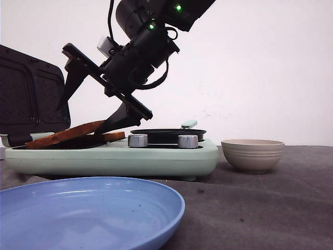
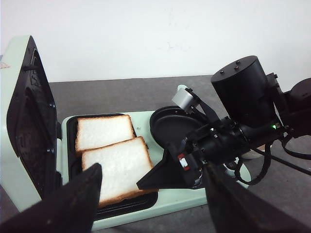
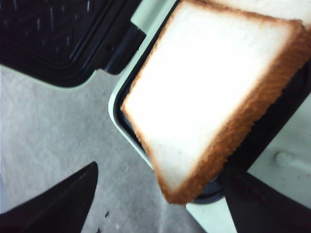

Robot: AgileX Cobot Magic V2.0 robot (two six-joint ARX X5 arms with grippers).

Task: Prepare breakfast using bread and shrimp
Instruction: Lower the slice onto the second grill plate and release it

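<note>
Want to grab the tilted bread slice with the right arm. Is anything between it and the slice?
Nothing visible. The right end effector sits right at the tilted slice, which leans on the other slice in the open sandwich maker.

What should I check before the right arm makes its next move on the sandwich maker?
1. Lid up and out of the way: ok.
2. Far slice lying flat in the tray: ok.
3. Near slice lying flat: not ok, it sits tilted, one edge raised.
4. Right gripper open around the near slice: ok.
5. Left gripper open, holding nothing: ok.
6. Shrimp located: cannot tell; no view shows it, and the inside of the bowl is hidden.
</note>
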